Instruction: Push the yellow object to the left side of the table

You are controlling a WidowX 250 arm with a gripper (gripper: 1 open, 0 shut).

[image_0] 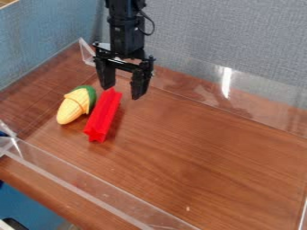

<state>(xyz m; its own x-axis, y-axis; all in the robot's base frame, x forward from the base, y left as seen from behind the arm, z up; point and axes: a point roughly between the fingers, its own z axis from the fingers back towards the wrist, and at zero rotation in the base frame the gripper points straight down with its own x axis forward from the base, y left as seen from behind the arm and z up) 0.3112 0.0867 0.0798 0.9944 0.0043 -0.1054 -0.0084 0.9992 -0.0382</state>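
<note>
The yellow object (pixel 74 104), a small ribbed toy corn cob with a green husk end, lies on the left part of the table (pixel 192 153). A long red ridged block (pixel 103 116) lies right beside it on its right, about touching. My black gripper (pixel 124 88) points straight down near the back of the table, just above and behind the red block's far end. Its two fingers stand apart, open, with nothing between them. It is apart from the corn cob, up and to the right of it.
Low clear acrylic walls (pixel 228 85) edge the tabletop on all sides. A grey-blue fabric wall rises behind. Bare wood spreads across the middle and right of the table.
</note>
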